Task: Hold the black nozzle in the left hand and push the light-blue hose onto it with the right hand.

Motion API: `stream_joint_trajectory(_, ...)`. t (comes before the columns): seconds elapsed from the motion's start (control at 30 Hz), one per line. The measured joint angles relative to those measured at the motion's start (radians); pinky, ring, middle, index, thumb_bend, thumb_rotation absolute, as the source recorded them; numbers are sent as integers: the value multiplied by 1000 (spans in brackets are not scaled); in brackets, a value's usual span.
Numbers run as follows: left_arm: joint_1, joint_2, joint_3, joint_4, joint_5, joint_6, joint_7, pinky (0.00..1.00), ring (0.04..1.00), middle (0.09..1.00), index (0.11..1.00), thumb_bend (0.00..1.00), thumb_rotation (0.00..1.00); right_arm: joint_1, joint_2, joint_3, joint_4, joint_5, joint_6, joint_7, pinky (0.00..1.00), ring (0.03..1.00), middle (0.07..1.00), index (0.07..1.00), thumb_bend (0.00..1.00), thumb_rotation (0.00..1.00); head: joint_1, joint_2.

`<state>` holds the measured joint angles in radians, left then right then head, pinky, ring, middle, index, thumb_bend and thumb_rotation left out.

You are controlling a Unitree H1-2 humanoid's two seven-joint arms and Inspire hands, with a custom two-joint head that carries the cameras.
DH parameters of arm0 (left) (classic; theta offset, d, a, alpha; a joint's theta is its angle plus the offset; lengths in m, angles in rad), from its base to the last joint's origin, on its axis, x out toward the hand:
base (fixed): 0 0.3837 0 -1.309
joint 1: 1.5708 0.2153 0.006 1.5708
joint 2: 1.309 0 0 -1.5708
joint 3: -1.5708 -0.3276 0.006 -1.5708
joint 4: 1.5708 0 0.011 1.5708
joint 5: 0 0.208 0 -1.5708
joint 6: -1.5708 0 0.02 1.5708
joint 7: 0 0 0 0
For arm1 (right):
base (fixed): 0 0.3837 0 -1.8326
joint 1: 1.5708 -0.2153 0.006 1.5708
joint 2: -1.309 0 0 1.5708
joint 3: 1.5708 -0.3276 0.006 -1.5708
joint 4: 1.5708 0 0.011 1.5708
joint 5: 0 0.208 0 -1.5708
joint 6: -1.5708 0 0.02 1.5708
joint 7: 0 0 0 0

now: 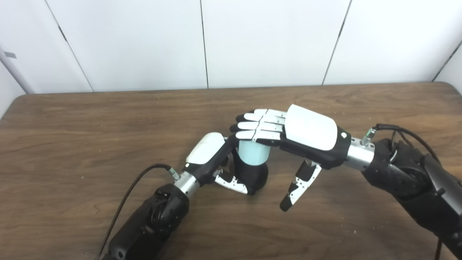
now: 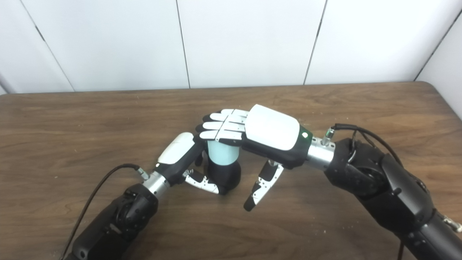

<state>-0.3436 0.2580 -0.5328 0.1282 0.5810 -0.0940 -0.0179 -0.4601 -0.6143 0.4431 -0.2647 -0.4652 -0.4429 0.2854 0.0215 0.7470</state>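
The hose (image 1: 253, 152), a short light-blue cylinder, stands upright on top of the black nozzle (image 1: 252, 176) near the middle of the worktop (image 1: 90, 122); its lower end meets the nozzle's rounded body with no gap showing between them. So the mating looks begun and perhaps nearly finished, though how deep the hose sits over the nozzle's neck is hidden (the joint itself is covered by the blue wall).

The left hand (image 1: 213, 160) grips the nozzle from the left, its fingers curled round the black body and its thumb wrapped across the near side. That half of the task is done.

The right hand (image 1: 288, 131) lies flat over the hose from the right. Its fingers (image 1: 254, 125) are extended and held together, resting on the hose's top end, while the thumb hangs down free to the right, touching nothing. It clasps nothing; it is placed to press downward.

What remains, by my judgement, is a final push to seat the hose fully, if it is not already home, and then letting go.
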Motion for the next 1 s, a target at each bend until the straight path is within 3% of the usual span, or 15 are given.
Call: stream_joint_trajectory(1.0,0,1,-1,-2,0,0,0,414,407,460,489,518,78,27,-20,38,-1,-39,1,-78,939,978,949,918,815,487,-2,6)
